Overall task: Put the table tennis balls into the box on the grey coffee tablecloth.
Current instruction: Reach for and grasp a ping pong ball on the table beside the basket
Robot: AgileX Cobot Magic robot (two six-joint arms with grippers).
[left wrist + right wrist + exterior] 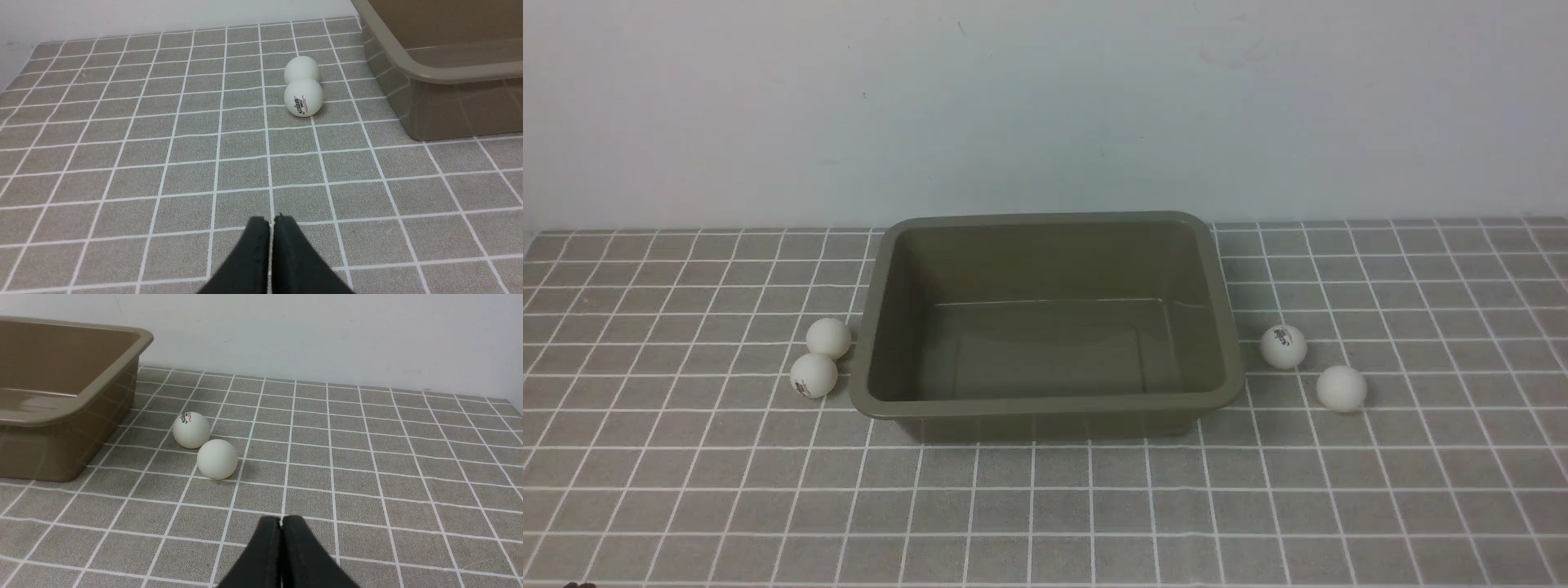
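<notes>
The olive-brown box [1045,404] stands empty in the middle of the grey coffee tablecloth [686,490]. Two white table tennis balls touch each other at its left side: the farther ball [829,337] and the nearer ball [814,375], also seen as the farther ball and the nearer ball. Two more lie to its right: a logo ball [1283,346] and a plain ball [1341,388], the same logo ball [191,430] and plain ball [217,459] in the right wrist view. My left gripper [271,220] is shut and empty, well short of its pair. My right gripper [281,519] is shut and empty too. Neither arm shows in the front view.
A pale wall [1045,106] rises right behind the box and the cloth's far edge. The box corner [441,77] sits beside the left pair, and the box wall [61,416] beside the right pair.
</notes>
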